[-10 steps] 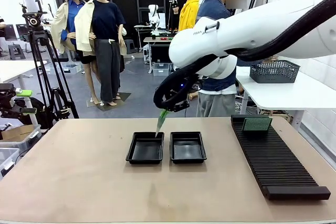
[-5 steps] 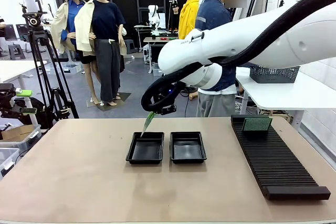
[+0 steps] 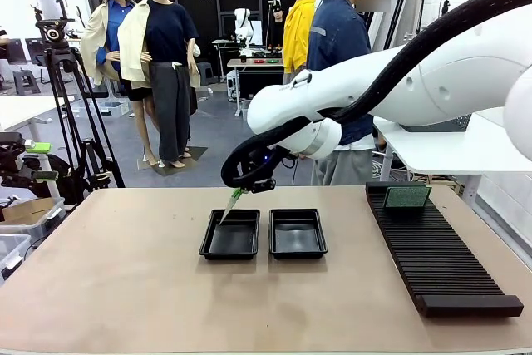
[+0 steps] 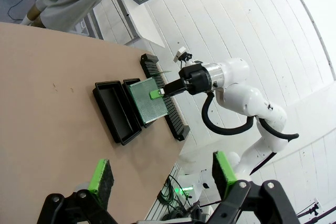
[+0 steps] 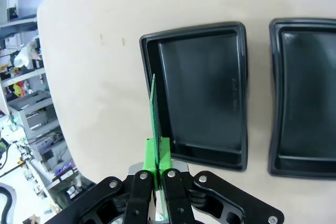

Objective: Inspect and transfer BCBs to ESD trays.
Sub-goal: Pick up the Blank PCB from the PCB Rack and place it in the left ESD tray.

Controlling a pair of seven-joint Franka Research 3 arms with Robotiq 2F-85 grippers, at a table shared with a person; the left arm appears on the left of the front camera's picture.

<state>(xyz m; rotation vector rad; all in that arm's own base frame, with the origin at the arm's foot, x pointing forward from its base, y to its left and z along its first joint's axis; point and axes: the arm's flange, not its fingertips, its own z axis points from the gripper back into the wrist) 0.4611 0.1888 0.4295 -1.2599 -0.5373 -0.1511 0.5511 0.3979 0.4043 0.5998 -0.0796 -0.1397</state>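
My right gripper [image 3: 243, 189] is shut on the top edge of a green BCB [image 3: 230, 205], which hangs tilted above the far left edge of the left ESD tray [image 3: 230, 236]. In the right wrist view the BCB [image 5: 153, 111] shows edge-on between the shut fingers [image 5: 157, 174], over the left wall of that tray [image 5: 202, 93]. The other ESD tray [image 3: 298, 233] lies just to its right, with nothing in it. A second BCB [image 3: 406, 197] stands in the slotted rack [image 3: 440, 259]. My left gripper [image 4: 163, 174] hangs open high over the table and looks at the held BCB [image 4: 148, 100].
The long black rack runs along the table's right side. A person [image 3: 337, 39] stands at the far edge behind my right arm. A tripod [image 3: 71, 114] stands off the table's left. The near half of the tabletop [image 3: 166, 305] is bare except for the rack's near end.
My right arm has swung left with the BCB, from over the left tray's right side to over its left edge. The left gripper stays open.
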